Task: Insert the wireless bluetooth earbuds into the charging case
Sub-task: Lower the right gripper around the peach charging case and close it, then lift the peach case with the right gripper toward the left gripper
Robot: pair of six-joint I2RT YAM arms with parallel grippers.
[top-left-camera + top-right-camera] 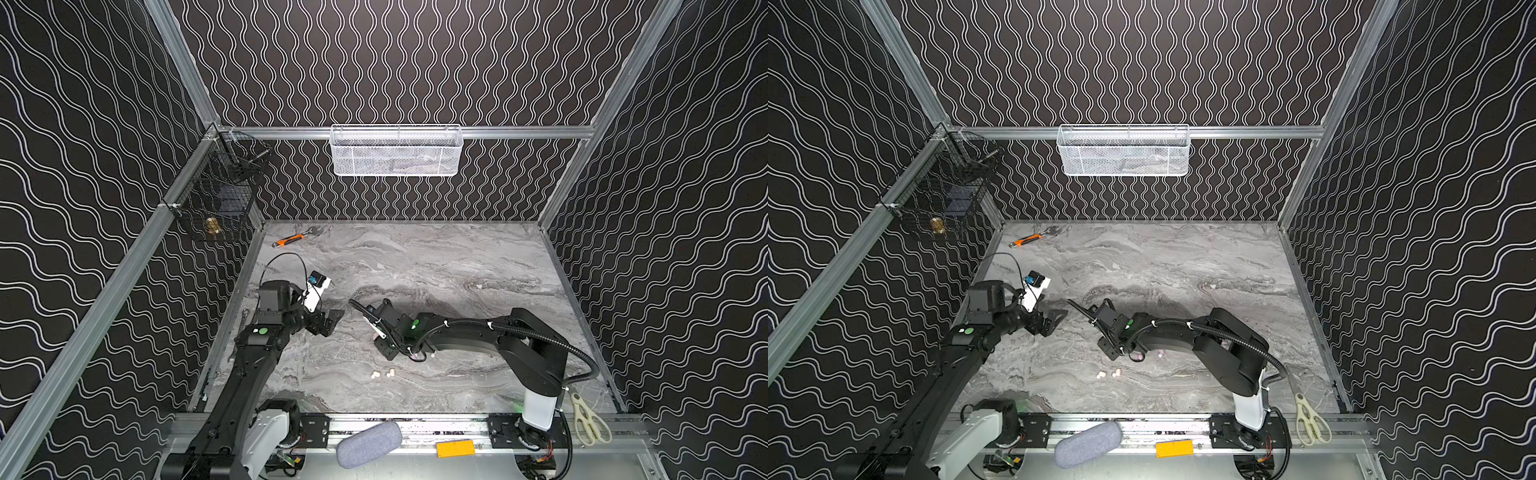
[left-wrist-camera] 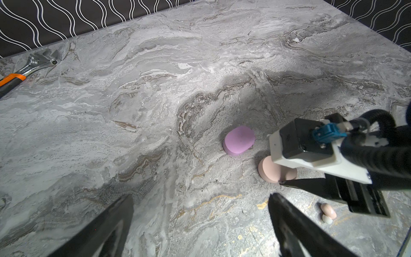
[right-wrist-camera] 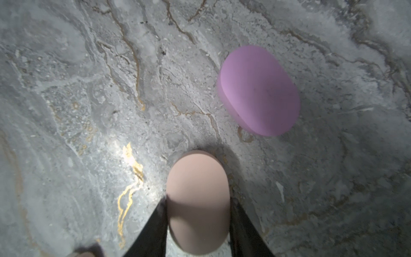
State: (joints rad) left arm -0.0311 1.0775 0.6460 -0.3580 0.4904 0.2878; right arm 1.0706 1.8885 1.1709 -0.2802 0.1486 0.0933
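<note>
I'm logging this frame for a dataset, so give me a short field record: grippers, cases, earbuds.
left gripper: open, empty
right gripper: jaws flank the cream case; firm grip unclear
lilac case: closed, on the table, apart from the cream case
cream earbuds: two, loose on the table, side by side
lilac earbuds: two, loose on the table near the right gripper
</note>
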